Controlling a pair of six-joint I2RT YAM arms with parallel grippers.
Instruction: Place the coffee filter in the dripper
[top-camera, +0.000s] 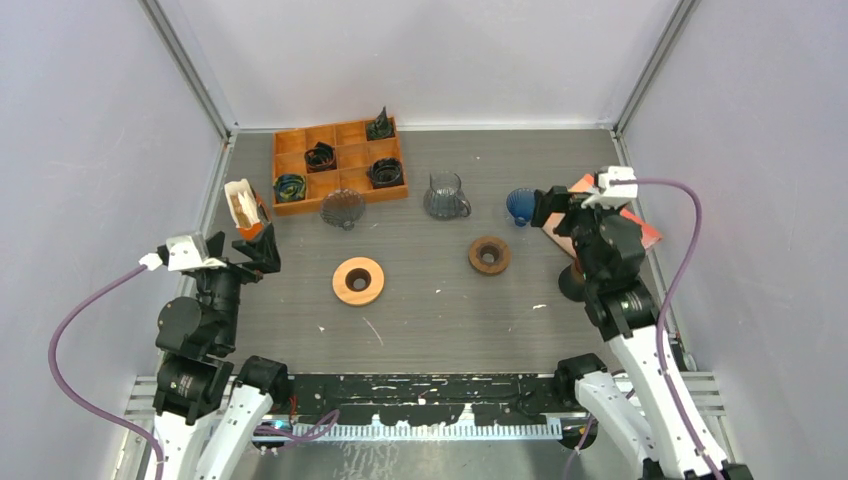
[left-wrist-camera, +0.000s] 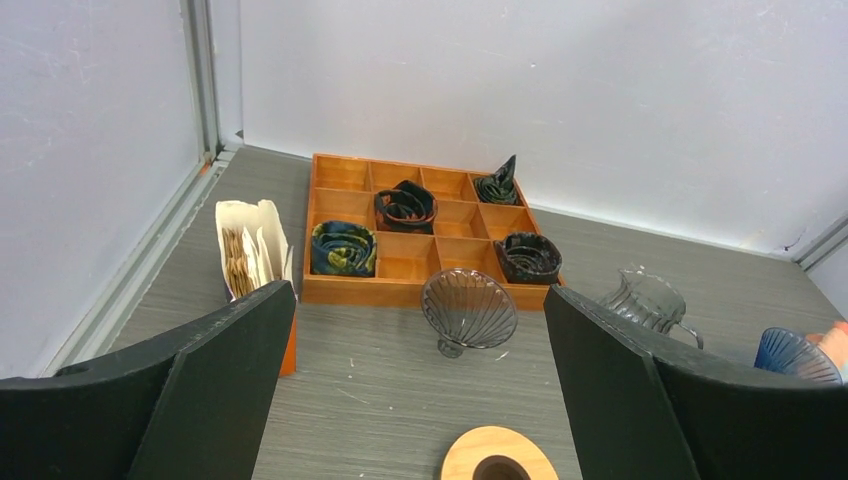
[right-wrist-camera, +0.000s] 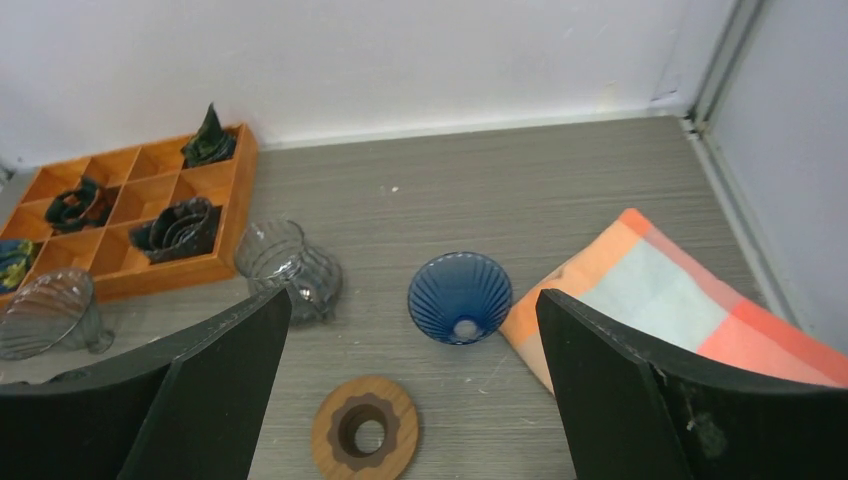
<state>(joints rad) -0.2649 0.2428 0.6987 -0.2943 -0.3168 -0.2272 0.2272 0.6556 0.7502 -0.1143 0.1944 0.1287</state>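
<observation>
White paper coffee filters (top-camera: 241, 203) (left-wrist-camera: 248, 252) stand in an orange holder at the table's left side. A clear grey dripper (top-camera: 343, 208) (left-wrist-camera: 468, 308) stands upright in front of the wooden tray. A blue dripper (top-camera: 519, 205) (right-wrist-camera: 460, 297) stands upright at the right, its mouth facing up. My left gripper (top-camera: 258, 245) (left-wrist-camera: 420, 390) hovers open just beside the filter holder, nothing between its fingers. My right gripper (top-camera: 556, 208) (right-wrist-camera: 412, 390) is open and empty near the blue dripper.
A wooden compartment tray (top-camera: 275, 160) (left-wrist-camera: 400, 293) at the back holds dark rolled items. A glass pitcher (top-camera: 446, 196) (right-wrist-camera: 290, 268) stands mid-table. A light wooden ring (top-camera: 358, 280) and a dark wooden ring (top-camera: 489, 254) (right-wrist-camera: 365, 430) lie flat. A checked cloth (top-camera: 645, 230) (right-wrist-camera: 660, 300) lies at the right.
</observation>
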